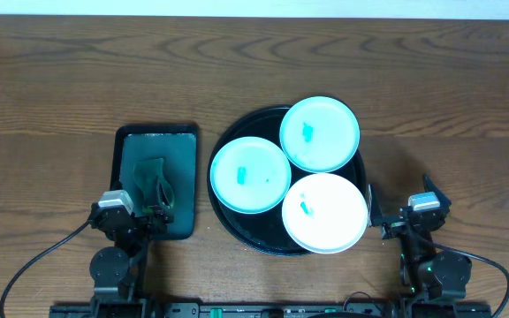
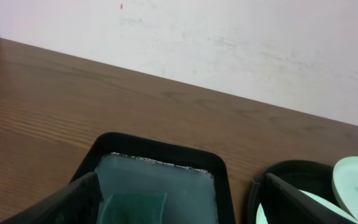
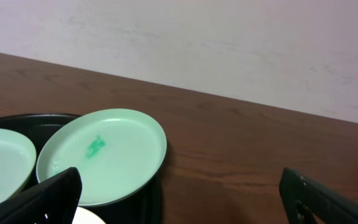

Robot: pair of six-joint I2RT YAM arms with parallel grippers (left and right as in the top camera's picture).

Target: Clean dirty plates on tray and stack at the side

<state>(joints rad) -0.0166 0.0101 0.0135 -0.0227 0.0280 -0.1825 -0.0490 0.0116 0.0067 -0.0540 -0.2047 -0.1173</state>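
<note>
Judging by how things lie, the job has not really begun. All three plates sit on the round black tray (image 1: 237,230) in the middle of the bench (image 1: 60,79): a mint plate (image 1: 320,133) at the far right, its edge reaching over the tray's rim, a second mint plate (image 1: 250,174) at the left, and the white plate (image 1: 324,213) at the near right, also overhanging the rim. Each carries a small teal smear, so none looks wiped. No plate stands on the bare wood beside the tray, so no stack has been started. The green cloth (image 1: 153,184) lies crumpled in the dark-green rectangular tray (image 1: 179,146) just left of the round one, and nothing grips it. The left fingers (image 2: 67,202) are spread apart and empty, hanging over the near end of that rectangular tray, close to the cloth. The right fingers (image 3: 48,199) are likewise wide apart and empty, just to the right of the round tray near the white plate. What remains, as I read it, is everything: taking up the cloth, wiping each plate, and stacking all three at the side.
</note>
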